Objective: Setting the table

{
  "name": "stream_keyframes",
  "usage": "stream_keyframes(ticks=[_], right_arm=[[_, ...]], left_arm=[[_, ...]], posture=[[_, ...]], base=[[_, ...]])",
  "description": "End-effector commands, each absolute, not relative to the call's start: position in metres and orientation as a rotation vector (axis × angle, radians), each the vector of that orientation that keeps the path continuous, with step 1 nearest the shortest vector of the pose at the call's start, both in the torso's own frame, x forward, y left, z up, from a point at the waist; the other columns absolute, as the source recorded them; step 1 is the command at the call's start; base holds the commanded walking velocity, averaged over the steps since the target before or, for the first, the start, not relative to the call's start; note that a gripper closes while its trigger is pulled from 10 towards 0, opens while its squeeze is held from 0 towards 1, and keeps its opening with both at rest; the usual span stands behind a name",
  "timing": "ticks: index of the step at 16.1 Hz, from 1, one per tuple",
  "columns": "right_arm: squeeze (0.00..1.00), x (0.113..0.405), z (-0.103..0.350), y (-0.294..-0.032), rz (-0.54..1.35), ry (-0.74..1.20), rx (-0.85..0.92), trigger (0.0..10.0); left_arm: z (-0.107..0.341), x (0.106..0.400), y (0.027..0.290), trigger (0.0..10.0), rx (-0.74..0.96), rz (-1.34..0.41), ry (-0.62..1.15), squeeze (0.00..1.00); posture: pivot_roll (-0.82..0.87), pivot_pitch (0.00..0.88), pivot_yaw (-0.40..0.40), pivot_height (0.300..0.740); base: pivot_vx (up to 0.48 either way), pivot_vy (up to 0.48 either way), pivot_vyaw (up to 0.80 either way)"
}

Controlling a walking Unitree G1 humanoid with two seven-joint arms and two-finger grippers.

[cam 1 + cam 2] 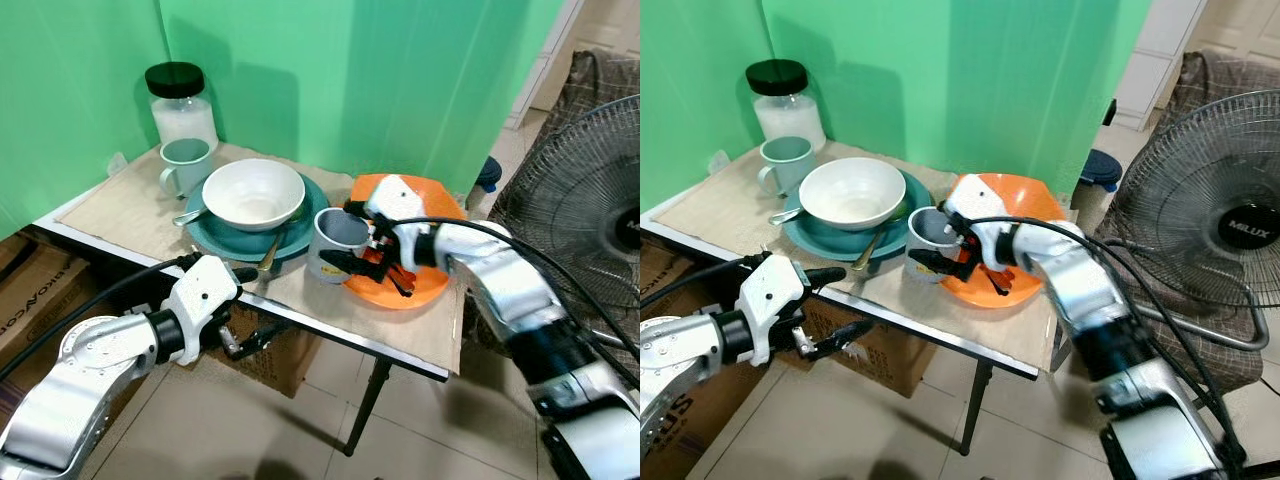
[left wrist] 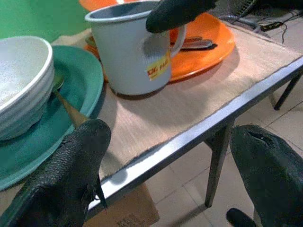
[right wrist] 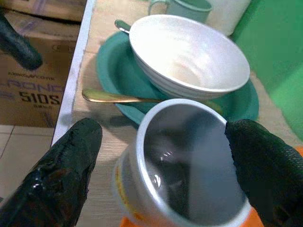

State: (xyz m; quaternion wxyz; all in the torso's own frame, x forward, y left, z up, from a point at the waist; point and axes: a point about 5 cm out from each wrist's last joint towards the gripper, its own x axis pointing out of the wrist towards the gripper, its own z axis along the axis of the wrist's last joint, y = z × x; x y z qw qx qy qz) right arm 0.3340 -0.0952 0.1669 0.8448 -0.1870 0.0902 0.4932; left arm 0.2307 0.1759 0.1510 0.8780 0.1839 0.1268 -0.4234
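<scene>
Reaching over the table point(image 1: 120, 205), the right gripper point(image 1: 362, 262) has its two fingers spread wide on either side of the grey mug point(image 1: 337, 243), not clamped on it; whether they touch its wall cannot be told. The mug stands on the table mat, touching the near edge of the orange plate point(image 1: 425, 290) and just beside the teal plate point(image 1: 235, 243).

Much of the setting looks done: a white bowl point(image 1: 253, 192) sits on the teal plate, a gold spoon point(image 3: 111, 98) lies against that plate's rim, and a pale green mug point(image 1: 184, 162) stands behind, next to a black-lidded jar point(image 1: 181, 105). Some cutlery lies on the orange plate behind the grey mug. Placing the grey mug seems the step in hand; the cutlery may remain to be laid out.

The left gripper point(image 1: 835, 308) is at the table's front edge, fingers apart and empty.

The grey mug carries a yellow sticker with red letters, too blurred to read in full. The fan point(image 1: 1220, 220) hub reads "MILUX", and the cardboard box point(image 3: 33, 71) shows "510S".
</scene>
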Motion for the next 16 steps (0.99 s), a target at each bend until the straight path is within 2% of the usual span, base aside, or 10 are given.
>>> stream_keyframes(ticks=[1,2,3,9,12,16], right_arm=[[0.0,0.337,0.167,-0.098,1.035,0.213,-0.414,10.0],[0.0,0.337,0.165,-0.097,1.043,0.227,-0.416,3.3],[0.0,0.338,0.165,-0.095,1.053,0.233,-0.415,0.0],[0.0,0.339,0.161,-0.096,1.089,0.296,-0.433,0.0],[0.0,0.347,0.157,-0.096,1.016,0.318,-0.451,0.0],[0.0,0.35,0.157,-0.095,1.013,0.328,-0.46,0.0]], left_arm=[[0.152,0.229,0.176,10.0,0.388,-0.891,0.263,0.0],[0.153,0.23,0.175,10.0,0.384,-0.892,0.26,0.0],[0.154,0.23,0.174,10.0,0.379,-0.893,0.257,0.0],[0.153,0.229,0.175,10.0,0.381,-0.892,0.26,0.0],[0.152,0.228,0.174,10.0,0.378,-0.89,0.263,0.0],[0.15,0.227,0.176,10.0,0.382,-0.892,0.27,0.0]], posture=[[0.07,0.0,-0.056,0.74],[0.07,0.0,-0.056,0.74],[0.07,0.0,-0.059,0.74],[0.07,0.0,-0.066,0.74],[0.08,0.0,-0.072,0.74],[0.08,0.0,-0.075,0.74]], base=[[0.0,0.0,0.0],[0.0,0.0,0.0],[0.0,0.0,0.0],[0.0,0.0,0.0],[0.0,0.0,0.0],[0.0,0.0,0.0]])
